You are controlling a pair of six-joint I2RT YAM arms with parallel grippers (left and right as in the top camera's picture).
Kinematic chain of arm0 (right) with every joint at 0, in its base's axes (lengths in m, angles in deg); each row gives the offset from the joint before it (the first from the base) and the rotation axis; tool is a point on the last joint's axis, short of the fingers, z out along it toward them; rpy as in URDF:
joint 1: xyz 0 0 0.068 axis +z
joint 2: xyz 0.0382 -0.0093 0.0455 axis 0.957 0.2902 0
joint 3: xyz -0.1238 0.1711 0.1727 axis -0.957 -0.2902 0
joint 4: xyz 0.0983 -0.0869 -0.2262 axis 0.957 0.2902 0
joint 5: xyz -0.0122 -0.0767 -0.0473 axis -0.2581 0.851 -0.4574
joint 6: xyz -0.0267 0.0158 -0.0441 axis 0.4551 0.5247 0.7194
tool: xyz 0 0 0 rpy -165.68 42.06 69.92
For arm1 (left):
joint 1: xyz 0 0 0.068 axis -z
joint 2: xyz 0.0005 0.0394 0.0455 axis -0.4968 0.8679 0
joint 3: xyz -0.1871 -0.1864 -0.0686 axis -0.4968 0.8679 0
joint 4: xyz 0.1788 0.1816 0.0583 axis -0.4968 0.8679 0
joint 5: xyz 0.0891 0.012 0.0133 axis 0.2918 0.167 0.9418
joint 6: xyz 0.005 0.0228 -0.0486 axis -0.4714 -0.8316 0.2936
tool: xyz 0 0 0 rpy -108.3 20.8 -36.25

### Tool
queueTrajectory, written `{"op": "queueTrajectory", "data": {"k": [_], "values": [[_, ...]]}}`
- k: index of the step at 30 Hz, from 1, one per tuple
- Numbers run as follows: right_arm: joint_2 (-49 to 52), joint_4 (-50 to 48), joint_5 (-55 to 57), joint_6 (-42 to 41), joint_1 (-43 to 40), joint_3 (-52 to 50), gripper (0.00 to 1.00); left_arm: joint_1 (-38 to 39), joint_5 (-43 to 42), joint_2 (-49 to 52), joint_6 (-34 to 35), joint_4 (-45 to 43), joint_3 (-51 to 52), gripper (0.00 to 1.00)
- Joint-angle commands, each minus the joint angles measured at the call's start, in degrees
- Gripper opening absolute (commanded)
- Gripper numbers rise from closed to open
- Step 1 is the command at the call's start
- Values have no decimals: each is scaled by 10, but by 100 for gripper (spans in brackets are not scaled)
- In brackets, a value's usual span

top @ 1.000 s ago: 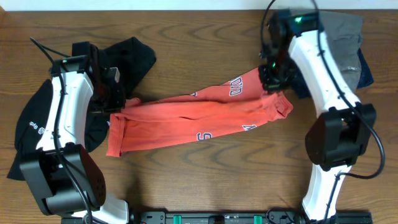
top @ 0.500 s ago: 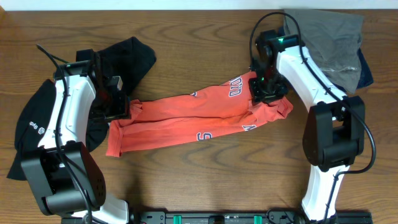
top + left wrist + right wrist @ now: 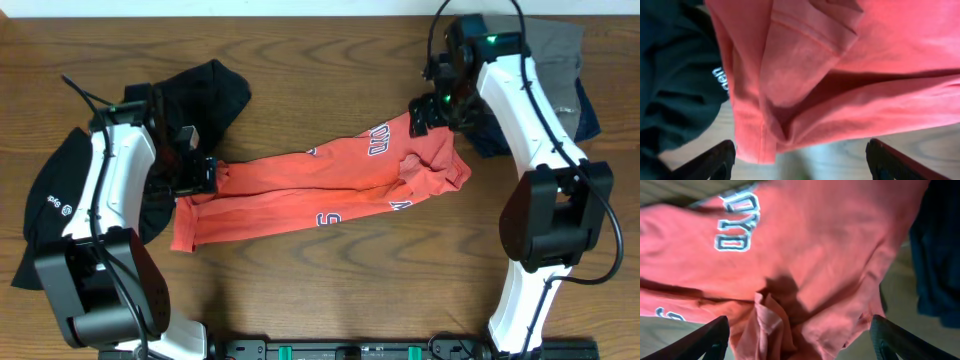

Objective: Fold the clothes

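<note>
**Overhead**
- Orange-red T-shirt (image 3: 300,195): folded into a long band and lying flat across the middle of the worktop (image 3: 330,60). Its left end is nearer and its right end farther. White-and-navy lettering shows at the right end and along the near edge.
- Black top (image 3: 205,90): at the left, partly under the left arm, just beside the shirt's left end.
- Grey garment (image 3: 555,45): in the far right corner, with navy cloth (image 3: 592,118) just beside it.
- Left gripper (image 3: 205,172): over the shirt's left end.
- Right gripper (image 3: 428,108): over the far edge of the shirt's right end.

**Left wrist**
- Left gripper (image 3: 801,146): fingers (image 3: 715,160) spread wide, nothing pinched. The shirt's hemmed end lies below and between them, with bare worktop at the near side. Whether the tips touch the cloth cannot be told.
- The black top, with its small white logo, lies to the left and meets the shirt's edge.

**Right wrist**
- Right gripper (image 3: 800,320): fingers (image 3: 710,339) spread wide, holding nothing. Rumpled shirt cloth sits between them.
- Lettering is at upper left and the navy cloth at the right edge.
</note>
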Motion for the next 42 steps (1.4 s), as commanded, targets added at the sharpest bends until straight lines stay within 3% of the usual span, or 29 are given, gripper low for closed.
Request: {"op": "queueTrajectory", "data": {"k": [1, 11, 24, 26, 32, 35, 36, 42], "values": [[-4, 0, -17, 31, 0, 11, 89, -3, 4, -7, -48, -36, 51, 85], [-4, -14, -17, 43, 0, 10, 90, -9, 46, -6, -47, -152, 127, 85], [-4, -23, -25, 43, 3, 10, 91, -28, 45, 45, -40, -201, 153, 84], [-4, -24, -28, 43, 3, 10, 91, -28, 37, 48, -32, -200, 153, 78], [-4, -26, -28, 43, 3, 10, 92, -28, -7, 48, -32, -198, 153, 33], [-4, -26, -28, 40, 3, 10, 92, -28, -13, 48, -32, -198, 153, 19], [-4, -26, -30, 40, 3, 10, 91, -28, -13, 47, -31, -198, 152, 10], [-4, -26, -52, 40, 7, 10, 89, -28, -12, 24, 3, -166, 121, 6]]}}
